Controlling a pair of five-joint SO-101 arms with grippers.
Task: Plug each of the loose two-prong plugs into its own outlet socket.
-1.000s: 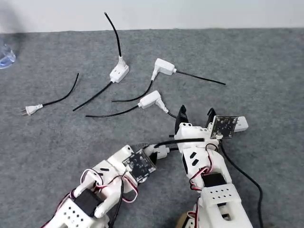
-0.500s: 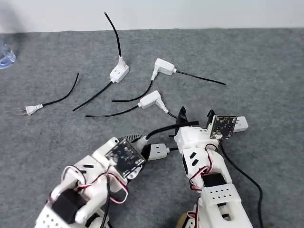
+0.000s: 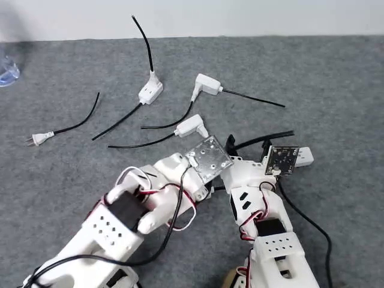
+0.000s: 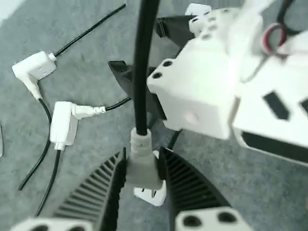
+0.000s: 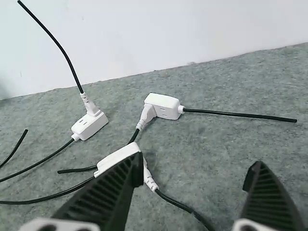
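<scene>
My left gripper (image 4: 142,163) is shut on a white two-prong plug (image 4: 140,147), whose prongs (image 4: 153,195) point down at the grey mat. The plug's black cord (image 3: 264,139) runs right across my right gripper (image 3: 247,148), which stands open and holds nothing. The left arm (image 3: 150,198) leans in against the right arm. Three white outlet sockets lie beyond: one at the back left (image 3: 150,91), one at the back right (image 3: 207,84), and the nearest (image 3: 190,125) just ahead of both grippers. A second loose plug (image 3: 39,139) lies far left.
Black cords trail from the sockets over the mat. A clear object (image 3: 7,69) sits at the far left edge. A white wall (image 3: 240,18) bounds the back. In the right wrist view the sockets (image 5: 162,106) (image 5: 89,123) lie ahead of the open fingers.
My left arm has swung forward and to the right against the right arm, carrying the plug. The cord now sweeps right over the right gripper. The right arm stayed still.
</scene>
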